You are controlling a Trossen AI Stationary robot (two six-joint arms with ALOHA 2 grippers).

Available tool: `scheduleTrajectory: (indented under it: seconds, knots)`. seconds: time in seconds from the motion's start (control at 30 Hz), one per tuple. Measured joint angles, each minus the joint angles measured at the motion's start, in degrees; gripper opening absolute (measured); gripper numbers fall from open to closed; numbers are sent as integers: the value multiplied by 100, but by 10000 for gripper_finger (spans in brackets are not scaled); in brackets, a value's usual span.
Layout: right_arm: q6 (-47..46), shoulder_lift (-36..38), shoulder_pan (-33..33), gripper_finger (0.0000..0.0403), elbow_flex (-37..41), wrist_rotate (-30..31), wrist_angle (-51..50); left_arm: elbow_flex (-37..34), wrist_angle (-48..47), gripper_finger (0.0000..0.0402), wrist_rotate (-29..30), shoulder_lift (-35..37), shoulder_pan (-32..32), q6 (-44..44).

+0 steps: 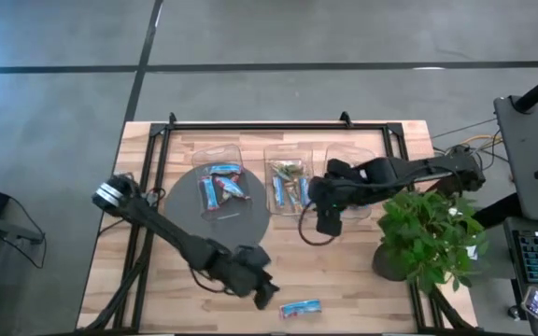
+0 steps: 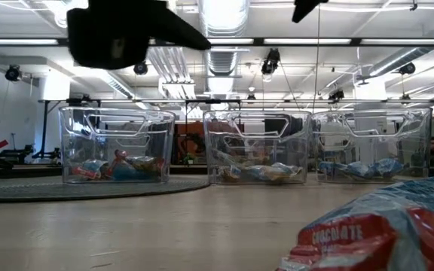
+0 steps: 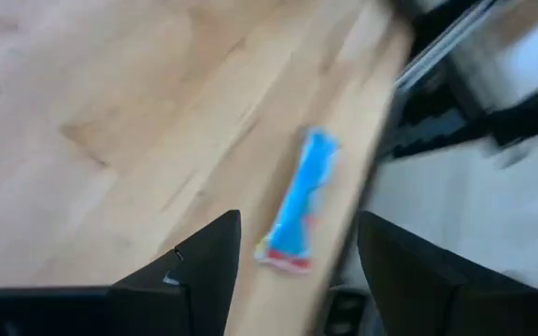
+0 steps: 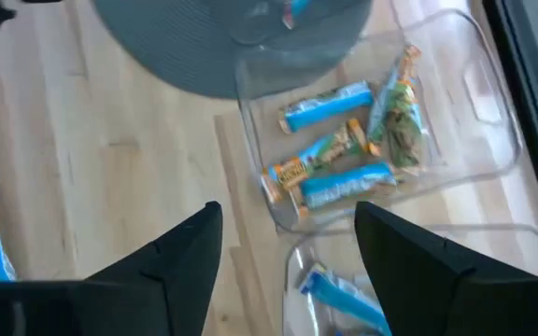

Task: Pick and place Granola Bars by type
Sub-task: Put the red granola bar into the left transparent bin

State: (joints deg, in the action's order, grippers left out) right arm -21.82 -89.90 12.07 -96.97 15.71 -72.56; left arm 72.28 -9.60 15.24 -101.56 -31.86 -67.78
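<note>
Bar point(image 1: 301, 307), blue-wrapped with a red end, is found lying flat and alone on the wooden table point(image 1: 362, 271) close to its near edge, just beside the left gripper point(image 1: 265, 297). In the left wrist view the bar point(image 3: 296, 213) is framed between two spread fingers point(image 3: 208, 257) that hold nothing. It is judged light, thin and somewhat pliant, with a crinkly film wrapper likely to be slippery; a hold across the narrow width at mid-length is judged best, since the sealed ends would fold. Little room is left on the edge side of the bar, so a nudge outward could send it off the table; open wood lies on the inner side. Three clear plastic bins stand in a row at the far side: the left bin point(image 1: 220, 179) on a round grey mat point(image 1: 250, 224) holds blue bars with red ends, the middle bin point(image 4: 456, 121) holds mixed blue and green-tan bars point(image 4: 344, 149), and the right bin point(image 1: 351, 154) is partly hidden under the right arm. The right gripper point(image 1: 329, 222) hangs just in front of the middle bin, jaws apart and empty. A potted plant point(image 1: 428, 233) crowds the right side.
</note>
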Motion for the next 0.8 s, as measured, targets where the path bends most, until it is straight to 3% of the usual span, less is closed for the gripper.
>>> scheduleTrajectory:
  seconds: [0.1, 0.23, 0.57, 0.8]
  knots:
    - [-194, 59, 129, 237, 2, 102, -267, 986, -952, 197, -41, -581, -5, 602]
    - [-309, 72, 348, 237, 2, 103, -557, 1830, -1144, 197, 74, -1021, -4, 1449]
    - [-29, 72, 649, 250, 2, 550, -566, 2924, -1119, 197, -40, -2226, -38, 1901]
    - [-27, 72, 647, 253, 2, 543, -567, 3621, -1380, 197, -171, -3049, -48, 2105]
